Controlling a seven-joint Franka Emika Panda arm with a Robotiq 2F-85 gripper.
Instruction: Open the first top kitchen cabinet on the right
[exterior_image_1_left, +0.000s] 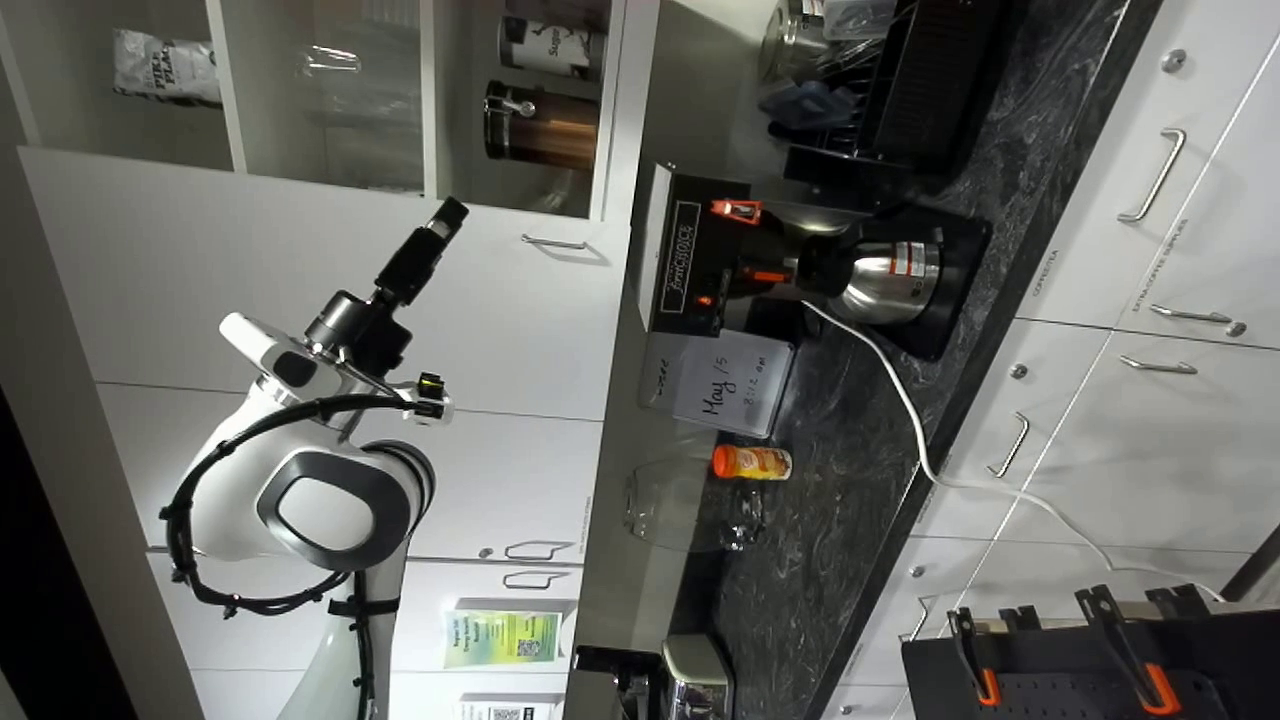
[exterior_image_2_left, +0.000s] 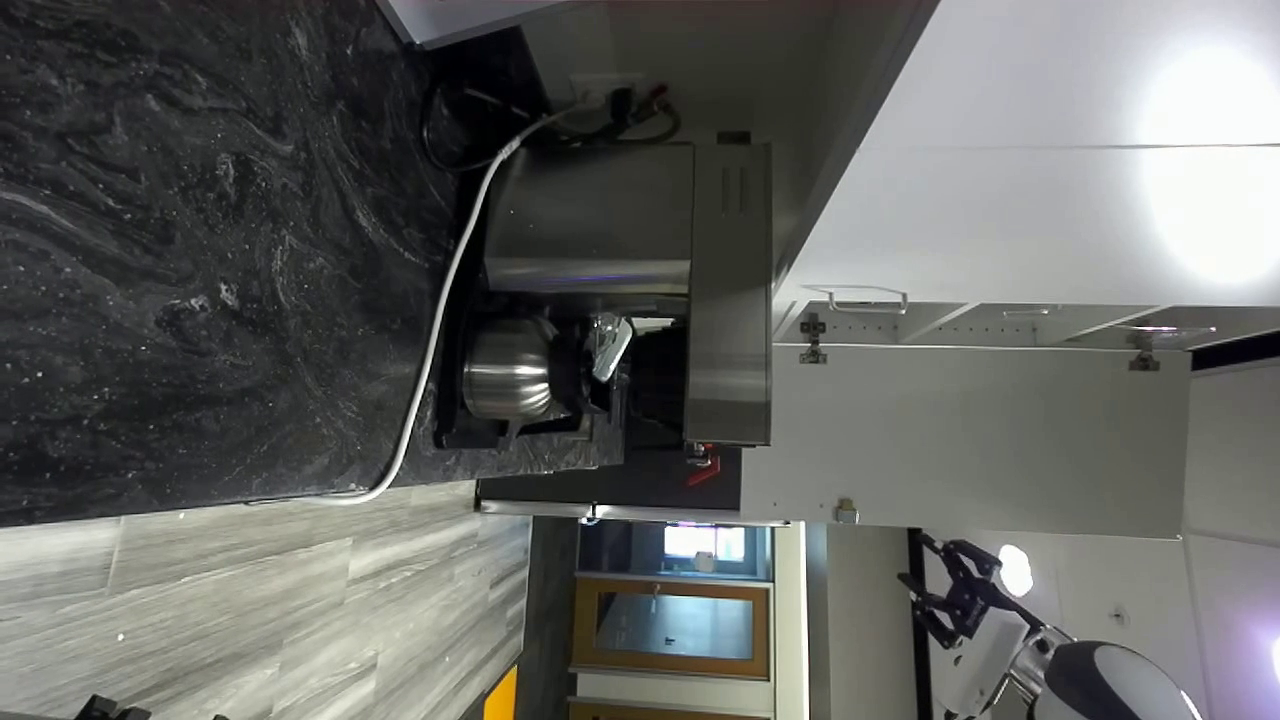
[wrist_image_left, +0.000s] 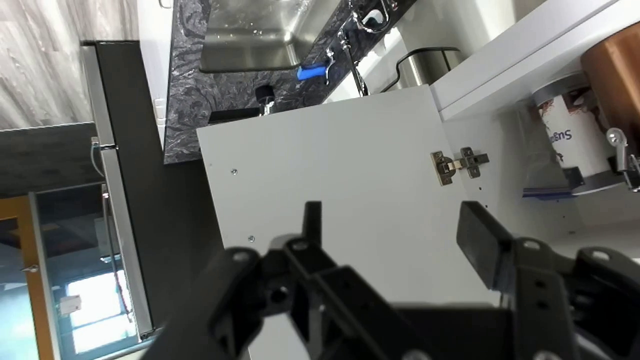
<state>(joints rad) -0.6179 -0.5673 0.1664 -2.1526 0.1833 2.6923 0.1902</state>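
The cabinet (exterior_image_1_left: 600, 190) at the top of an exterior view stands open with its shelves exposed. Its white door (exterior_image_2_left: 960, 430) is swung wide in an exterior view, showing its inner face and hinges. The door's inner face also fills the middle of the wrist view (wrist_image_left: 330, 180), with one hinge (wrist_image_left: 442, 167) attached to the cabinet wall. My gripper (wrist_image_left: 392, 222) is open and empty, its fingers spread in front of the door's inner face. In both exterior views the gripper (exterior_image_1_left: 450, 215) (exterior_image_2_left: 914, 560) holds nothing. The open door's outer handle is hidden.
A sugar can (exterior_image_1_left: 550, 45) and a copper canister (exterior_image_1_left: 540, 125) stand on the lowest shelf. A closed neighbouring door has a handle (exterior_image_1_left: 555, 243). Below are a coffee maker (exterior_image_1_left: 700, 260), a dish rack (exterior_image_1_left: 930, 90) and the dark counter (exterior_image_1_left: 850, 470). A sink (wrist_image_left: 250, 50) shows in the wrist view.
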